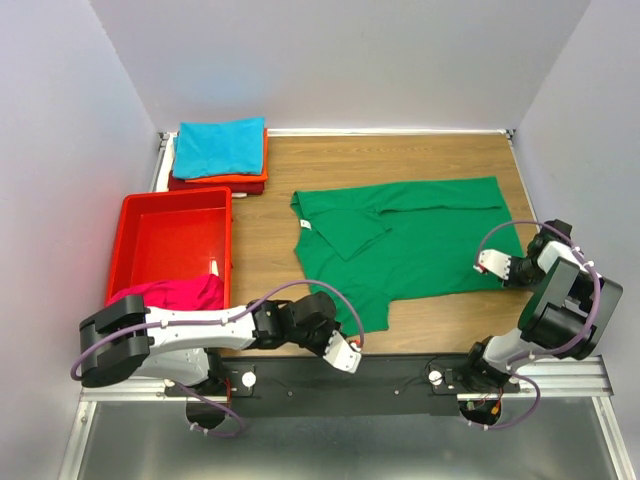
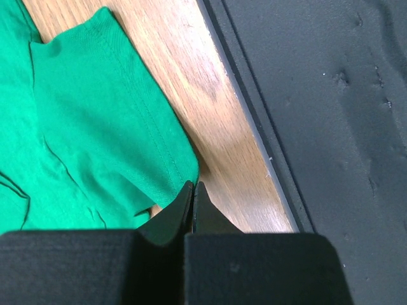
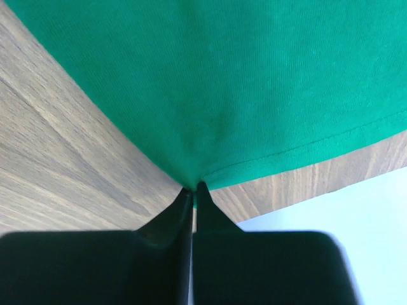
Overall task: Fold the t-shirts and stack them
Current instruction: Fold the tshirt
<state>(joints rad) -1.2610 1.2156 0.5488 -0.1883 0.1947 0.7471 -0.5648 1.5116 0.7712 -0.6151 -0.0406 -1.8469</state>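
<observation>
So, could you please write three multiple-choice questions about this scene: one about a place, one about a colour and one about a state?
1. Where does the magenta t-shirt lie?
A. Spread flat in the middle of the table
B. At the near end of the red tray, inside it
C. Against the right wall

2. Which colour is on top of the stack at the back left?
A. Orange
B. Dark red
C. Teal

3. In what state is the right tool?
A. Shut on an edge of the green t-shirt
B. Wide open above the bare wood
C. Shut on the tray's wall

Answers:
1 B: the magenta cloth lies inside the tray's near end.
2 C: the teal t-shirt lies uppermost.
3 A: the right wrist view shows it closed on a corner of the green cloth.
</observation>
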